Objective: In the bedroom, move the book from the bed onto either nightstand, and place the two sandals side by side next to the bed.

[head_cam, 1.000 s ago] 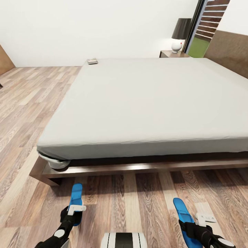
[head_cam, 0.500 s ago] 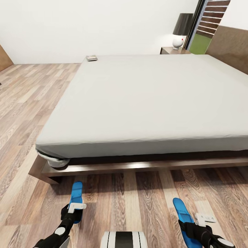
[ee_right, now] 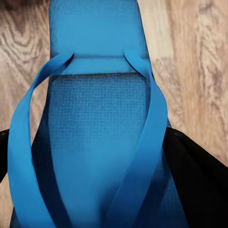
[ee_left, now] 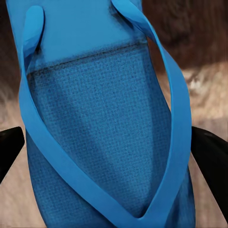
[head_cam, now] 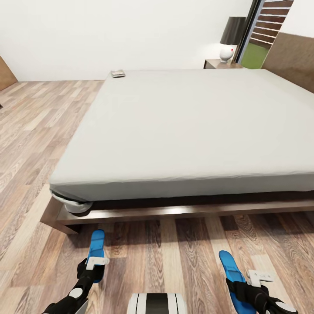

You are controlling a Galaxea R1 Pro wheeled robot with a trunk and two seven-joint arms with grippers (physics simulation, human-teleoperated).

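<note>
Holding one blue sandal in each gripper right now, down low over the wood floor (head_cam: 174,257) in front of the long side of the bed (head_cam: 183,131). Left gripper (head_cam: 92,271) clamped wide around the left sandal (head_cam: 96,248), with black fingers (ee_left: 10,142) hugging both edges of the sole in the left wrist view. Same deal on the other side: right gripper (head_cam: 247,285) closed around the right sandal (head_cam: 231,270), straps and sole squeezed between dark pads (ee_right: 194,166). Both heels pointing toward the bed frame, and well apart from each other at the moment.

Book (head_cam: 117,73) sitting way over at the far corner of the mattress, untouched. Nightstand (head_cam: 220,64) tucked beside the headboard at the far side, with a lamp (head_cam: 230,39) on top.

Stuff that could go sideways from here, just guessing:
- Releasing as is would probably leave the sandals far apart, so not really side by side. Need to bring the arms closer first.
- Grip looks like it sits on thin, flexible soles, so could slip or twist on release and land crooked or strap-down.
- Dropping from any height might bounce one under the frame overhang.
- Squeezing the arms together carelessly could knock grippers into each other.
- Book is a long reach across the mattress; likely needs driving round the bed.
</note>
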